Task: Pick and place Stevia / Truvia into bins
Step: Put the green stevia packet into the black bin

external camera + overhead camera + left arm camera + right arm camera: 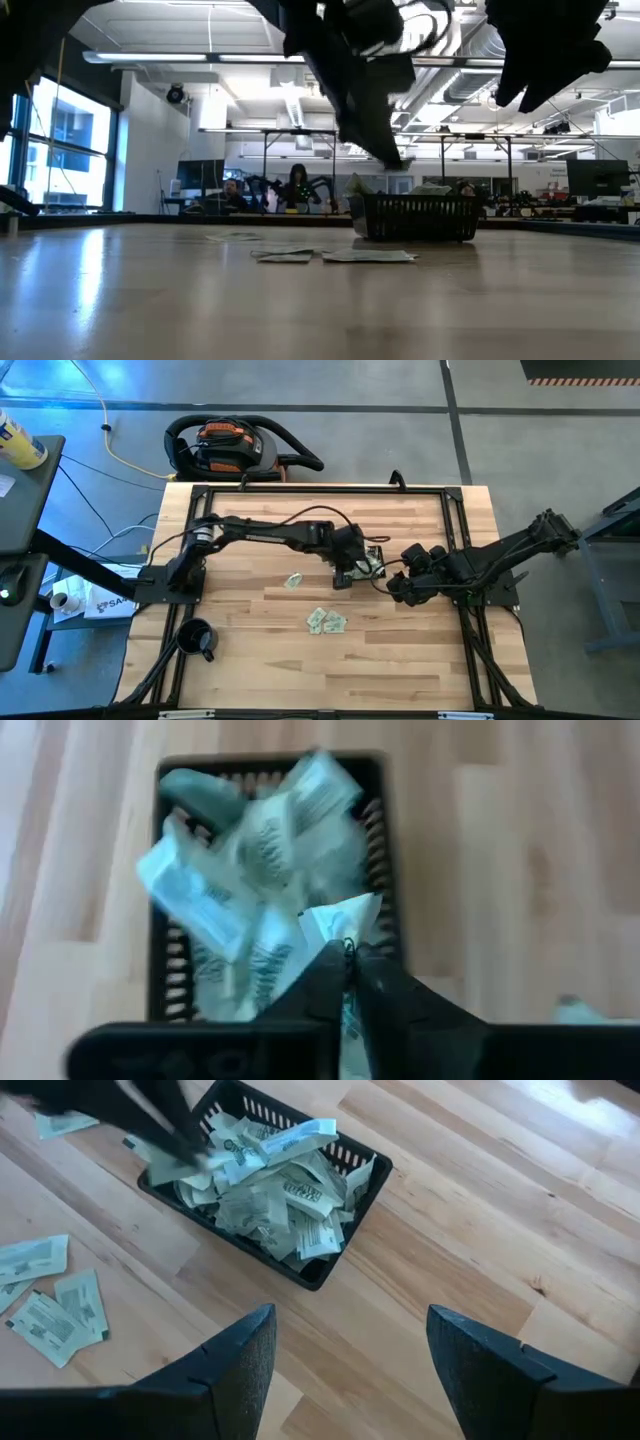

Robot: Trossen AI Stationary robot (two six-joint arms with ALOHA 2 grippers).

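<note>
loose sachets (327,621): pale green and white flat paper packets, small cluster lying on the worktop (420,660) nearer the front edge; one single sachet (293,581) farther back
basket (332,1258): small, black, mesh walls, heaped with crumpled sachets
left tool (350,982): over the basket, clenched on a white-green held sachet (340,917)
right tool (345,1365): released, fingers wide apart, just beside the basket
mug (195,638): black, front left corner
</note>
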